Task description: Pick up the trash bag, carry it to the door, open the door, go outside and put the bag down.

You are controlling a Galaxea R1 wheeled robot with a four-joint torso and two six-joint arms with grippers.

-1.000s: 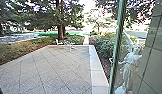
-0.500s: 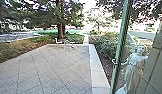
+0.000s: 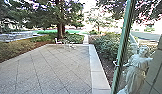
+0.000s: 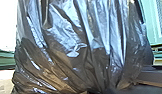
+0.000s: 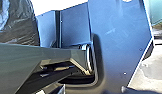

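Driving has brought the statue [image 3: 136,68] nearer, the trash bag [image 4: 79,45] is cut off, and I cannot tell the jaws' state.

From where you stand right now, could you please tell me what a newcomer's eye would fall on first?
Probably the shiny, crinkled dark trash bag, which looms large in the left wrist view. In the head view, the pale statue stands out at the right, beside the slanting green post. After those, the eye might travel over the paved yard to the white chair near its far edge.
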